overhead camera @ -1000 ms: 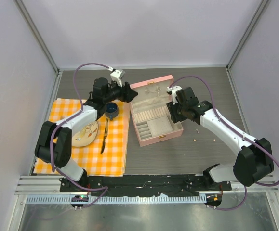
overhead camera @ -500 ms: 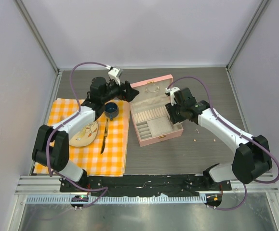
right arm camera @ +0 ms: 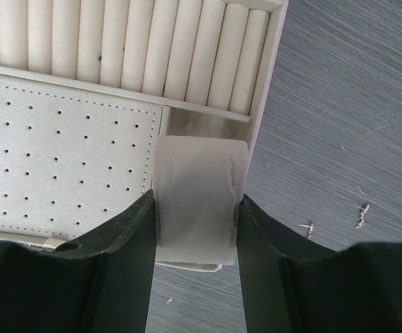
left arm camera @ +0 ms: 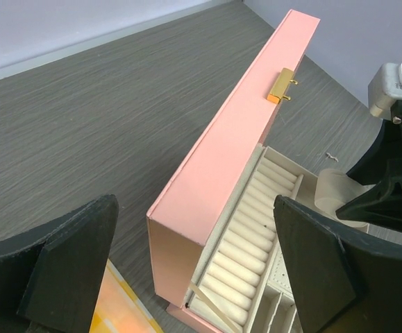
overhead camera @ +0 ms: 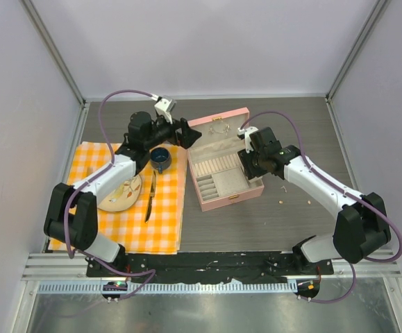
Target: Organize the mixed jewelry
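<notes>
- Setting the cream pad [right arm camera: 199, 166] into the jewelry box [overhead camera: 230, 198] looked like the step in hand. The pad hung over the small compartment at the box's right edge, just beside the ring rolls [right arm camera: 117, 48].
- Doing it well would mean lowering it straight down, square to the compartment walls. The pad overlapped the box's outer rim and could catch there or tip out onto the table [right arm camera: 339, 104].
- Letting go only once the pad rested on the compartment floor would probably stop it from rolling or bouncing.
- The right gripper [right arm camera: 197, 201] was partly closed, its two fingers pressed against opposite sides of the pad. It gripped the pad and nothing else.
- The left gripper [left arm camera: 195, 208] was spread wide and held nothing. In its wrist view the left corner of the open box showed between the fingers. Whether either finger touched the pink lid [left arm camera: 235, 132] could not be told.
- Holding that arm off the lid would matter, since a nudge could shift the box under the right arm.
- Some other jewelry hung inside the open lid, and a few tiny pieces lay loose on the table to the right of the box, untouched by either gripper.
</notes>
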Controlling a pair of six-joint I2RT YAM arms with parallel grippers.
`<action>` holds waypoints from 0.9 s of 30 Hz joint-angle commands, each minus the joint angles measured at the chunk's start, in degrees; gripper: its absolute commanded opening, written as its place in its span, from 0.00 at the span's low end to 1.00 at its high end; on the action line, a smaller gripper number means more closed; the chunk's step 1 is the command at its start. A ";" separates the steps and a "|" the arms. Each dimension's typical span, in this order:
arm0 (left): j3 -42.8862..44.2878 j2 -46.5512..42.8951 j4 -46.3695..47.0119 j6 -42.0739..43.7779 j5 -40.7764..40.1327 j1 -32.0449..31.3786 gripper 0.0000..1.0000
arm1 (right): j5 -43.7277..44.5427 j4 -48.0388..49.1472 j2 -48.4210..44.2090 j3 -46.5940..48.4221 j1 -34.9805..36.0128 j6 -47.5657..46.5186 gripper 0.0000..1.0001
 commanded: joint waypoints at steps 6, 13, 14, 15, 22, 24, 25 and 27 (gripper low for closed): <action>-1.28 -4.34 2.14 1.47 0.58 -0.10 1.00 | -0.30 2.52 0.02 -0.55 0.38 1.36 0.01; -3.48 -6.27 2.93 3.14 -1.18 -0.10 1.00 | -0.39 2.60 1.33 -0.64 0.20 2.15 0.01; -3.66 -6.45 3.02 3.23 -1.36 -0.10 1.00 | -0.30 2.60 1.42 -0.82 0.29 2.24 0.01; -3.75 -6.62 3.02 3.49 -1.45 -0.10 1.00 | -0.21 2.78 1.60 -0.99 0.29 2.33 0.01; -4.19 -7.24 2.93 3.84 -1.80 -0.10 1.00 | 1.90 3.66 1.69 -2.13 0.29 2.33 0.01; -4.19 -7.41 2.93 3.84 -1.89 -0.10 1.00 | 1.90 3.66 1.78 -2.22 0.29 3.55 0.03; -4.19 -7.41 2.85 3.93 -1.89 -0.10 1.00 | 1.72 3.66 2.04 -2.14 0.29 3.56 0.05; -4.19 -7.41 2.76 4.02 -1.89 -0.10 1.00 | 1.54 3.31 2.30 -1.87 0.29 3.56 0.13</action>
